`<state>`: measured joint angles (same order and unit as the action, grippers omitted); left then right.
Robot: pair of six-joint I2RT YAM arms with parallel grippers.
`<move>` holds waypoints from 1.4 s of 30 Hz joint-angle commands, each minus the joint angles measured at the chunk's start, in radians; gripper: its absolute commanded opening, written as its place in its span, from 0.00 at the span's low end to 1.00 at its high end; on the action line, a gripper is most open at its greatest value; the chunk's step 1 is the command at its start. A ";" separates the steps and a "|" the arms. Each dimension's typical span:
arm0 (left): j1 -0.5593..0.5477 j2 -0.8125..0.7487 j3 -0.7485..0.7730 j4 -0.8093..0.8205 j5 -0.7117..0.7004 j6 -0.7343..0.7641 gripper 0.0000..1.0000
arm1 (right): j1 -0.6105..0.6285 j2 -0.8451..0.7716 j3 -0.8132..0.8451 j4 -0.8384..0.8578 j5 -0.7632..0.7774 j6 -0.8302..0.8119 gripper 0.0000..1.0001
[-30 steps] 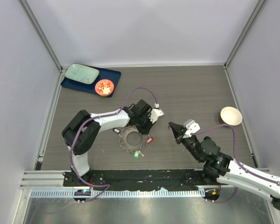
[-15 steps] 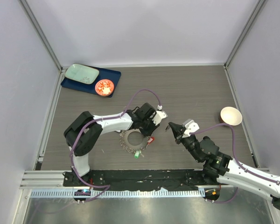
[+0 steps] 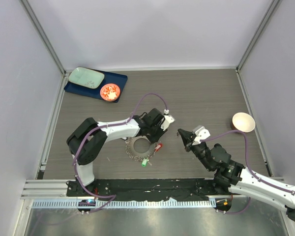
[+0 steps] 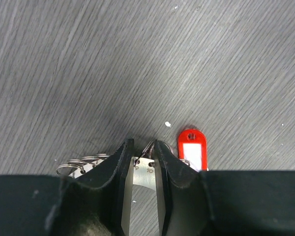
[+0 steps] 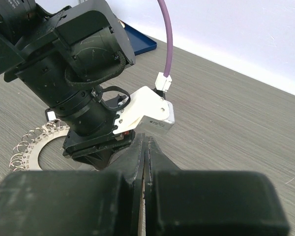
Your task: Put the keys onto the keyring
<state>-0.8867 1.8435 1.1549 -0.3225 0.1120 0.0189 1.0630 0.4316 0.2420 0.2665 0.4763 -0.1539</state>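
Now that the left gripper (image 4: 143,147) has cracked its fingers slightly apart over the keyring (image 3: 130,147), a regrasp looks likely, with the right gripper (image 5: 143,147) pinched together.

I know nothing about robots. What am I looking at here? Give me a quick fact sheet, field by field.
Setting: two arms at a wooden table
Left gripper: slightly open, tips down at the edge of the keyring
Right gripper: shut, holding something small and thin, off to the ring's right
Red key: flat on the table beside the left gripper
Green key: on the table at the ring's near edge
Elsewhere: beige bowl at right; orange-red dish at back left
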 commanded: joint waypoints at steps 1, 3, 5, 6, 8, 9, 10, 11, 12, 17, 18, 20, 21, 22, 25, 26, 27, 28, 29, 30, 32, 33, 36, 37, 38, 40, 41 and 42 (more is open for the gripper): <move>-0.012 -0.044 0.040 -0.024 -0.054 -0.046 0.26 | 0.003 -0.004 0.017 0.034 0.004 0.016 0.01; -0.017 -0.049 0.040 -0.027 -0.061 -0.050 0.27 | 0.002 0.001 0.019 0.036 0.001 0.017 0.01; -0.021 -0.050 0.045 -0.033 -0.072 -0.054 0.27 | 0.002 0.007 0.019 0.036 -0.004 0.016 0.01; -0.023 -0.052 0.045 -0.033 -0.077 -0.054 0.29 | 0.003 0.010 0.020 0.036 -0.005 0.017 0.01; -0.026 -0.052 0.046 -0.041 -0.092 -0.057 0.31 | 0.003 0.015 0.022 0.036 -0.007 0.017 0.01; -0.026 -0.052 0.049 -0.047 -0.097 -0.059 0.32 | 0.002 0.015 0.022 0.036 -0.008 0.017 0.01; -0.027 -0.050 0.051 -0.049 -0.100 -0.062 0.32 | 0.003 0.016 0.022 0.036 -0.010 0.016 0.01; -0.028 -0.052 0.051 -0.049 -0.103 -0.065 0.32 | 0.003 0.018 0.022 0.036 -0.011 0.016 0.01; -0.029 -0.055 0.051 -0.049 -0.103 -0.068 0.32 | 0.003 0.019 0.022 0.036 -0.010 0.017 0.01; -0.035 -0.067 0.048 -0.049 -0.135 -0.085 0.34 | 0.003 0.024 0.023 0.037 -0.019 0.020 0.01; -0.035 -0.070 0.049 -0.052 -0.141 -0.089 0.34 | 0.003 0.025 0.023 0.037 -0.019 0.019 0.01; -0.035 -0.072 0.048 -0.053 -0.146 -0.094 0.34 | 0.003 0.029 0.025 0.036 -0.019 0.019 0.01; -0.035 -0.070 0.049 -0.059 -0.146 -0.099 0.34 | 0.003 0.029 0.025 0.036 -0.019 0.019 0.01; -0.035 -0.069 0.049 -0.061 -0.147 -0.100 0.33 | 0.002 0.029 0.025 0.036 -0.019 0.019 0.01; -0.037 -0.070 0.045 -0.061 -0.147 -0.100 0.34 | 0.003 0.029 0.025 0.036 -0.022 0.019 0.01; -0.037 -0.072 0.043 -0.061 -0.152 -0.100 0.34 | 0.003 0.030 0.025 0.036 -0.021 0.019 0.01; -0.037 -0.075 0.040 -0.059 -0.155 -0.099 0.34 | 0.003 0.030 0.025 0.034 -0.022 0.019 0.01; -0.037 -0.076 0.039 -0.059 -0.156 -0.094 0.34 | 0.003 0.032 0.025 0.034 -0.024 0.019 0.01; -0.037 -0.076 0.035 -0.062 -0.159 -0.089 0.34 | 0.002 0.030 0.025 0.036 -0.025 0.020 0.01; -0.037 -0.078 0.035 -0.061 -0.160 -0.086 0.33 | 0.003 0.032 0.025 0.036 -0.025 0.019 0.01; -0.037 -0.076 0.031 -0.058 -0.158 -0.085 0.34 | 0.003 0.035 0.025 0.036 -0.027 0.019 0.01; -0.037 -0.081 0.029 -0.055 -0.156 -0.086 0.34 | 0.002 0.036 0.025 0.034 -0.027 0.020 0.01; -0.037 -0.116 -0.006 -0.007 -0.161 -0.103 0.38 | 0.002 0.032 0.026 0.031 -0.025 0.019 0.01; -0.037 -0.133 -0.017 0.011 -0.176 -0.121 0.40 | 0.003 0.029 0.025 0.030 -0.022 0.019 0.01; -0.037 -0.160 -0.027 0.043 -0.193 -0.132 0.40 | 0.003 0.027 0.025 0.031 -0.021 0.020 0.01; -0.037 -0.188 -0.053 0.069 -0.224 -0.160 0.44 | 0.002 0.022 0.022 0.036 -0.018 0.024 0.01; -0.037 -0.197 -0.061 0.088 -0.253 -0.189 0.45 | 0.005 0.022 0.022 0.036 -0.013 0.024 0.01; -0.037 -0.214 -0.076 0.098 -0.264 -0.204 0.46 | 0.002 0.021 0.022 0.036 -0.010 0.025 0.01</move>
<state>-0.9184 1.7176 1.1088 -0.3325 -0.0719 -0.1062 1.0630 0.4583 0.2420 0.2611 0.4515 -0.1497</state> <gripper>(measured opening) 0.442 0.031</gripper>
